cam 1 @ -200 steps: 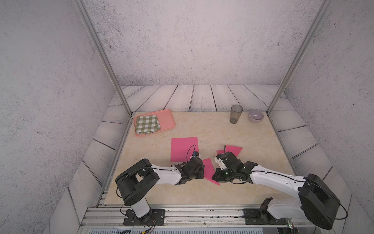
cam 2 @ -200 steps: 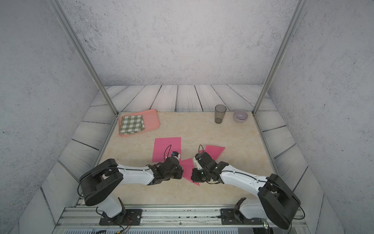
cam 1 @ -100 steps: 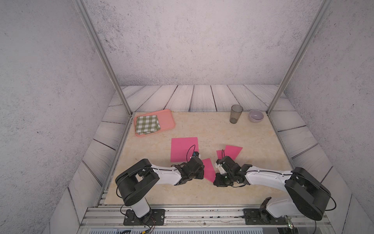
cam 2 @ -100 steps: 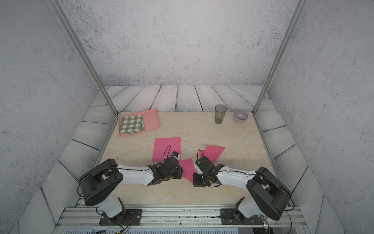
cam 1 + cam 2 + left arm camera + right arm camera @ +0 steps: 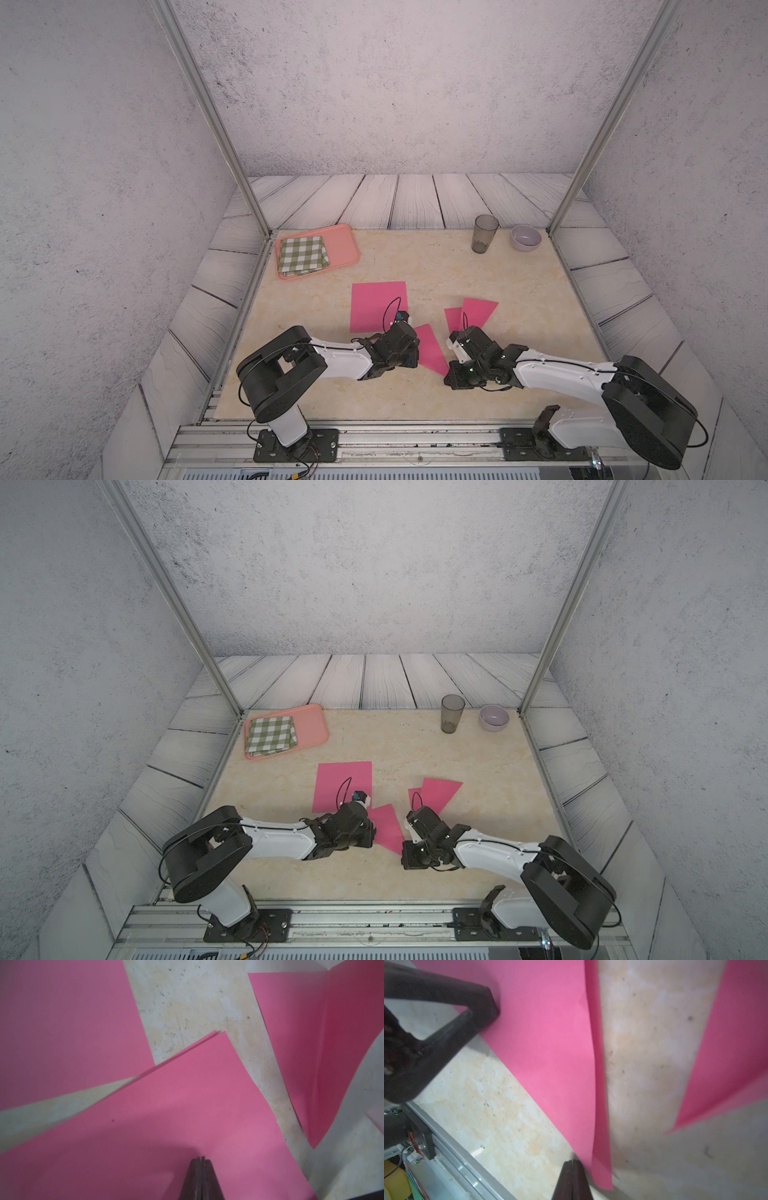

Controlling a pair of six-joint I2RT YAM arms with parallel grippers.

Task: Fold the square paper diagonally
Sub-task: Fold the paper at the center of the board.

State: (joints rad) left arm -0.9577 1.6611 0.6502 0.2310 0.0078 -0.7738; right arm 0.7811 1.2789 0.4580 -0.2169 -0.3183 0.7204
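cloth [image 5: 302, 255] on tray [image 5: 345, 246] | cup [image 5: 483, 239] left of bowl [image 5: 525, 237] | folded paper [image 5: 430, 349] before sheet [image 5: 374, 303]

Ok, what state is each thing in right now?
Near pink paper: folded.
Left gripper: shut, over near pink paper.
Right gripper: shut, beside its corner.
Square pink sheet: unfolded, flat.
Far pink paper: folded, edges misaligned.
Tumbler: upright.
Bowl: upright.
Checked cloth: folded, on tray.

Lab rig: aluminium frame [image 5: 209, 112], mounting rail [image 5: 415, 437].

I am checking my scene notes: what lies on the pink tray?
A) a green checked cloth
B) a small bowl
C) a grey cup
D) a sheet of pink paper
A: in a top view, a folded green checked cloth lies on the tray.
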